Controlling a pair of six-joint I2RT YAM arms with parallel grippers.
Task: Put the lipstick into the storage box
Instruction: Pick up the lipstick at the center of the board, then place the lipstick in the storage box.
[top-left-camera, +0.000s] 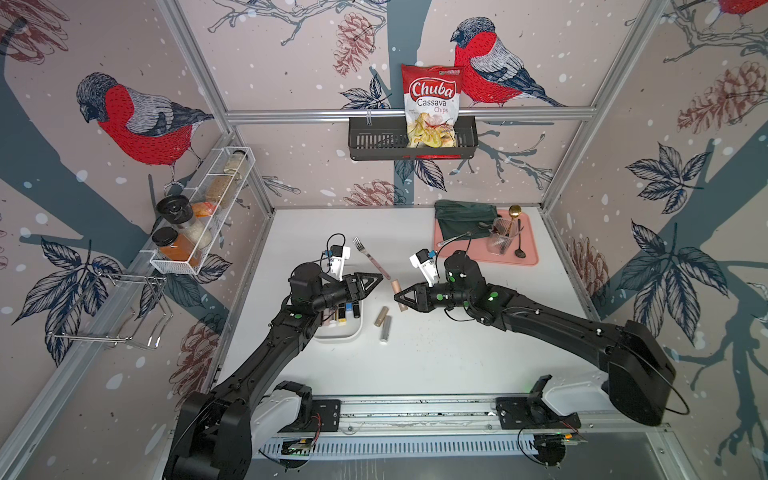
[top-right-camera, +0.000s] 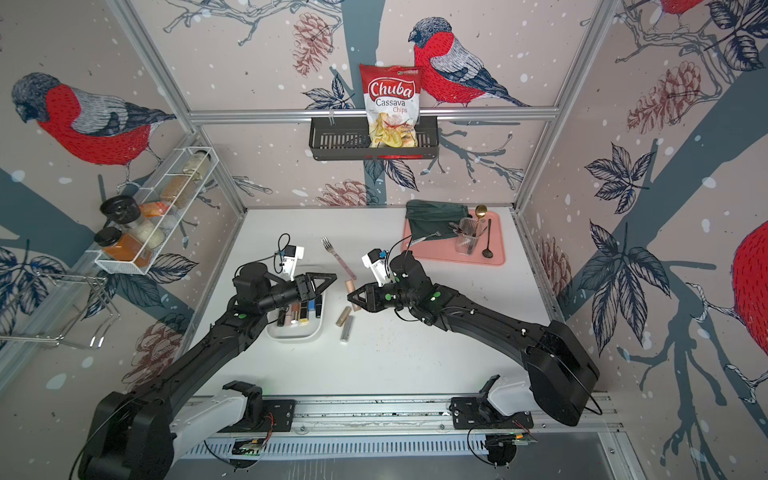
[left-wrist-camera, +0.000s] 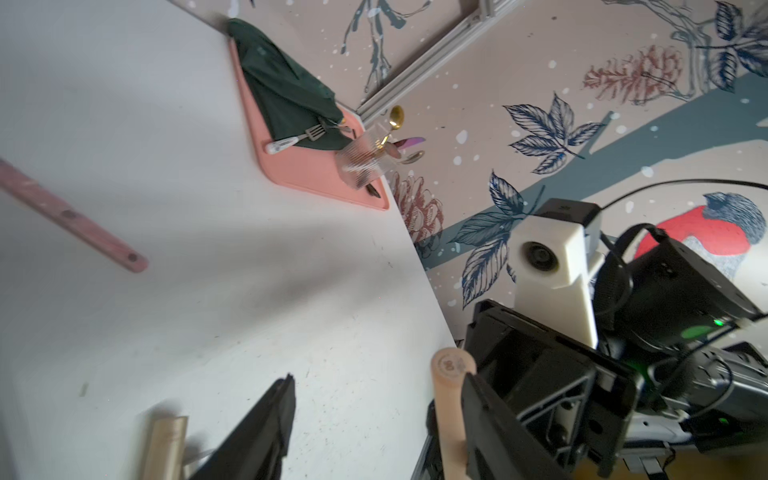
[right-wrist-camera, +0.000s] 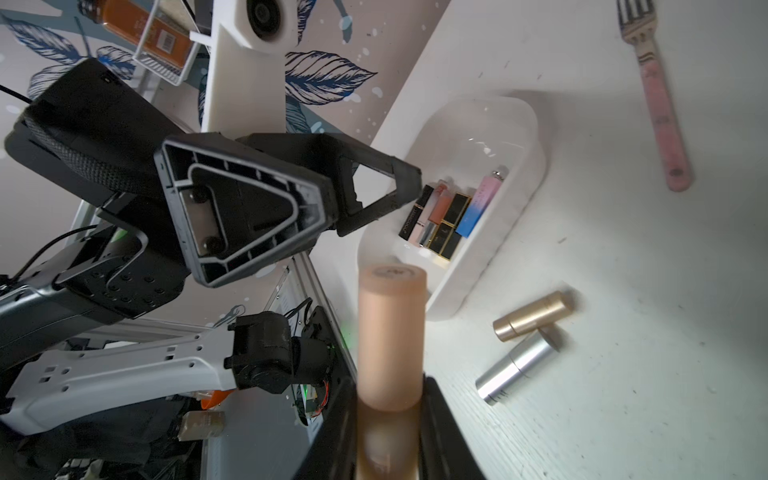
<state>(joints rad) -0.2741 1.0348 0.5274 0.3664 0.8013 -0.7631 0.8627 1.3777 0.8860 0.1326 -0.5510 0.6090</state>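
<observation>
My right gripper (top-left-camera: 398, 297) (right-wrist-camera: 390, 399) is shut on a peach lipstick (top-left-camera: 397, 289) (right-wrist-camera: 390, 332), held well above the table just right of the storage box. The storage box (top-left-camera: 340, 332) (top-right-camera: 297, 332) (right-wrist-camera: 519, 137) is a white tub, partly under my left arm, with several lipsticks (right-wrist-camera: 449, 216) lying in it. My left gripper (top-left-camera: 376, 279) (left-wrist-camera: 378, 395) stands open over the box's far right corner, facing the right gripper. In the left wrist view the peach lipstick (left-wrist-camera: 451, 386) shows close beside one finger; whether they touch I cannot tell.
A gold lipstick (top-left-camera: 381, 316) and a silver one (top-left-camera: 385, 329) lie on the table right of the box. A pink-handled fork (top-left-camera: 372, 257) lies behind the grippers. A pink tray (top-left-camera: 530, 232) with cloth and cutlery sits at the back right. A black basket (top-left-camera: 374, 141) hangs on the rear wall.
</observation>
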